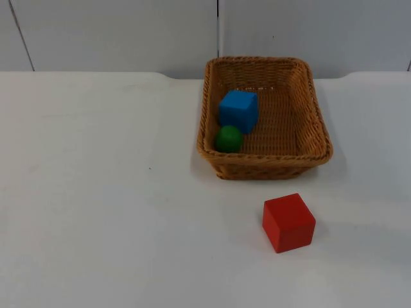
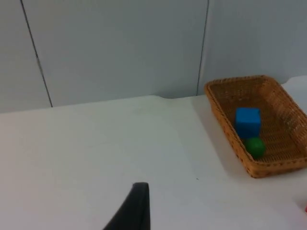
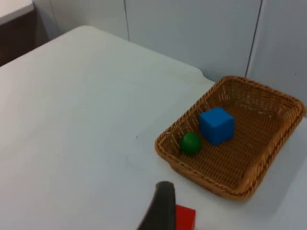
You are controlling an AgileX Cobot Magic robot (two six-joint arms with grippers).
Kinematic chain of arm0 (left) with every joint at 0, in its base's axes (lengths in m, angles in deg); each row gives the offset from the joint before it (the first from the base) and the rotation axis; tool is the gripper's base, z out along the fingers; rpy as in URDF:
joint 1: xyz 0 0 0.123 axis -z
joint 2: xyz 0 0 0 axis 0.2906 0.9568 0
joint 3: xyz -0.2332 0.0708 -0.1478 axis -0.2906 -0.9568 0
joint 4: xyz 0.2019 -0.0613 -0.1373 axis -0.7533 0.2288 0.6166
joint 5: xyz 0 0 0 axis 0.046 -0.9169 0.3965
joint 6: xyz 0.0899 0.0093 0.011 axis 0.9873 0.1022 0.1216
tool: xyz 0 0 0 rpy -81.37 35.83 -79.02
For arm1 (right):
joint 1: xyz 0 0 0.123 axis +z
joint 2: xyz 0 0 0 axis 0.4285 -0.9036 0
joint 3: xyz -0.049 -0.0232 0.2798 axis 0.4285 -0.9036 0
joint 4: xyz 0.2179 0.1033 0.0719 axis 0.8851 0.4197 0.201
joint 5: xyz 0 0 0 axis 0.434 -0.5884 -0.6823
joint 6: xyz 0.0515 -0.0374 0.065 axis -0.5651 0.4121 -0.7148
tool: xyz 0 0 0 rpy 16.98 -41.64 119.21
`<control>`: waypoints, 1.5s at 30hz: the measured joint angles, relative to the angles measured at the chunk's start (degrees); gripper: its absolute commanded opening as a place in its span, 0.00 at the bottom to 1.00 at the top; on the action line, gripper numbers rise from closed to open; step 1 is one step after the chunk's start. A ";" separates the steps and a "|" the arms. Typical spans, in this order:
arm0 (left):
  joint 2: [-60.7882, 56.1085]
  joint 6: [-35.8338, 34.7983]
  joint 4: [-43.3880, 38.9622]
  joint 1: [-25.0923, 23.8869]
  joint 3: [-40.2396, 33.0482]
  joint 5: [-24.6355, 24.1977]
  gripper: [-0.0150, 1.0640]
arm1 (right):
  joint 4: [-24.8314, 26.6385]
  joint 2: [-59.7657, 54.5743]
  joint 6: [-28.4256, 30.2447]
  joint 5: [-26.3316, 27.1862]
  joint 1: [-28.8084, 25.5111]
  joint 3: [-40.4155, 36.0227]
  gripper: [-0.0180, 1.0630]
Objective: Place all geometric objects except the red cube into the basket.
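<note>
Presently on the white table (image 1: 96, 212): one woven wicker basket (image 1: 319, 128), rectangular, standing near the grey partition wall (image 1: 115, 32). Contents, two items: a blue cube (image 1: 238, 110) on the basket floor, close to the wall nearer the left arm, and a green ball (image 1: 228, 138) just beside the cube, in the corner by the near rim.

Outside the basket: one red cube (image 1: 288, 222), on the table in front of the near rim, apart from it, resting flat.

Left gripper: one black fingertip (image 2: 135, 211) shows in the left wrist view, above bare table and well apart from the basket; how far open it is cannot be told, and it touches nothing visible.

Right gripper: one black fingertip (image 3: 160, 208) shows in the right wrist view, above the table with the red cube partly behind it; its opening cannot be told.
</note>
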 measured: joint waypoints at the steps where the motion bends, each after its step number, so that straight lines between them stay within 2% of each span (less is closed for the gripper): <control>1: -1.38 0.13 0.00 0.00 -0.31 -0.92 0.92 | 0.00 2.39 0.00 -0.45 0.00 -1.25 0.69; 7: -8.85 0.13 0.00 0.00 -4.48 -2.39 0.92 | -0.39 15.00 -0.25 -4.57 0.00 -6.58 0.69; 11: -13.46 0.13 0.00 0.00 -7.87 -4.58 0.92 | -2.61 21.27 -3.14 -8.36 0.00 -8.45 0.69; 12: -14.65 0.01 0.00 0.00 -8.68 -5.46 0.92 | -4.63 24.22 -6.16 -10.53 0.00 -9.05 0.69; 16: -15.15 -0.65 -0.70 0.00 -9.40 -7.90 0.92 | -9.59 29.82 -10.55 -15.71 0.00 -9.63 0.69; 20: -15.15 -2.21 -2.45 0.00 -9.40 -8.17 0.92 | -12.24 33.03 -13.18 -18.04 0.00 -9.92 0.69; 23: -15.15 -5.15 -4.70 0.00 -9.40 -8.17 0.92 | -13.51 33.51 -15.62 -18.97 0.00 -10.62 0.69; 28: -15.15 -8.22 -7.73 0.00 -9.40 -8.27 0.92 | -13.79 33.51 -16.41 -19.35 0.00 -10.62 0.69; 34: -15.15 -9.51 -9.66 0.00 -9.40 -8.61 0.92 | -14.12 33.51 -16.64 -19.38 0.00 -10.62 0.69; 39: -15.15 -9.72 -13.72 0.00 -9.40 -9.94 0.92 | -17.83 33.51 -21.98 -19.48 0.00 -10.62 0.69; 45: -15.15 -11.57 -17.06 0.00 -10.19 -11.35 0.92 | -19.06 33.51 -23.26 -19.27 0.00 -10.62 0.69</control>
